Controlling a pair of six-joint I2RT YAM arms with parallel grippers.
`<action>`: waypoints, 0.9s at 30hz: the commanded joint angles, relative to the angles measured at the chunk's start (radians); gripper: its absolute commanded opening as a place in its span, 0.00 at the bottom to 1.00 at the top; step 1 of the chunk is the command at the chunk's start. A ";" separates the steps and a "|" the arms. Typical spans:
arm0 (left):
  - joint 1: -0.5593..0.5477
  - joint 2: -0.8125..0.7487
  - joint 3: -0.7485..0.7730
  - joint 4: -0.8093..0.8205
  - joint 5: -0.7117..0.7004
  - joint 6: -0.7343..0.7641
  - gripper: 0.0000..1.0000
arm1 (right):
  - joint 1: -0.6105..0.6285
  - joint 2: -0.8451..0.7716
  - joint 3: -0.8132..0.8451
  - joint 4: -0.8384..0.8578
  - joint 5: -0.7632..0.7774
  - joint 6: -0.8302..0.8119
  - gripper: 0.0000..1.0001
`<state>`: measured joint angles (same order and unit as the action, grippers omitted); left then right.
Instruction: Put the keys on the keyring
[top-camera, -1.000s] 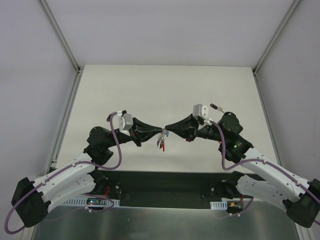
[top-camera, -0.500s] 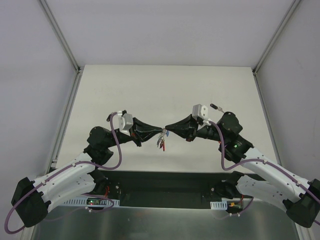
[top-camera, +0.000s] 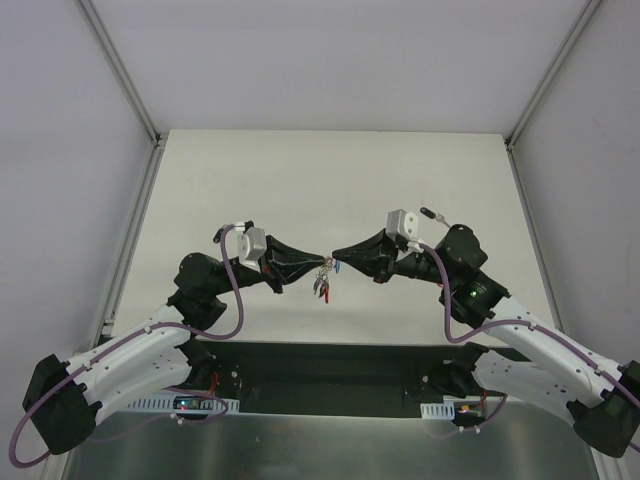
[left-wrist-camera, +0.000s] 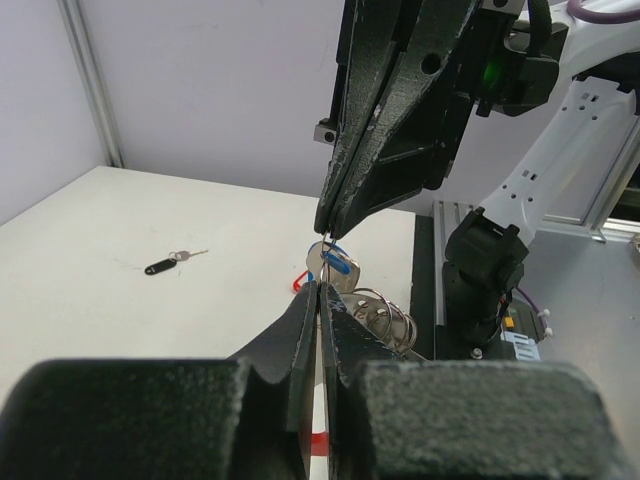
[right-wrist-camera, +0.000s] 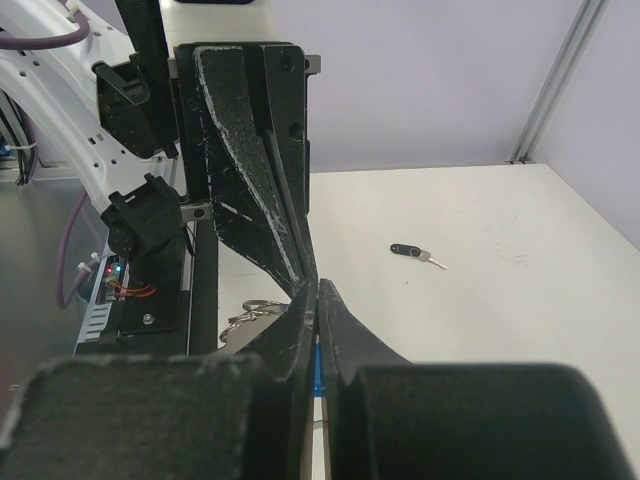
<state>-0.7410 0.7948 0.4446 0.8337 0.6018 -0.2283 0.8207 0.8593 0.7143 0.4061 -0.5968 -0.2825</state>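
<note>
Pinching the keyring (top-camera: 322, 281) in my closed left gripper (top-camera: 317, 262), raised over the tabletop (top-camera: 330, 170). My right gripper (top-camera: 336, 258) meets it tip to tip, clamped on the blue-headed key (left-wrist-camera: 340, 268). Black-headed key (top-camera: 430, 212) lies apart, far right.

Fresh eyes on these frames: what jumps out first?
Both grippers meet tip to tip above mid-table. The left gripper is shut on the keyring, and the right gripper is shut on the blue-headed key, with red pieces dangling below. A lone black-headed key lies on the table just beyond the right wrist.
</note>
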 joint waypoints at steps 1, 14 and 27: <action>-0.011 -0.006 0.036 0.077 0.032 -0.014 0.00 | 0.003 -0.022 0.051 0.030 0.005 -0.023 0.01; -0.011 -0.006 0.036 0.065 0.004 -0.014 0.00 | 0.006 -0.029 0.054 0.031 -0.018 -0.012 0.01; -0.011 0.000 0.045 0.061 0.007 -0.020 0.00 | 0.020 -0.008 0.062 0.040 -0.035 -0.007 0.01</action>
<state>-0.7410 0.7975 0.4446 0.8284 0.6113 -0.2291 0.8349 0.8539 0.7261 0.4038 -0.6079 -0.2890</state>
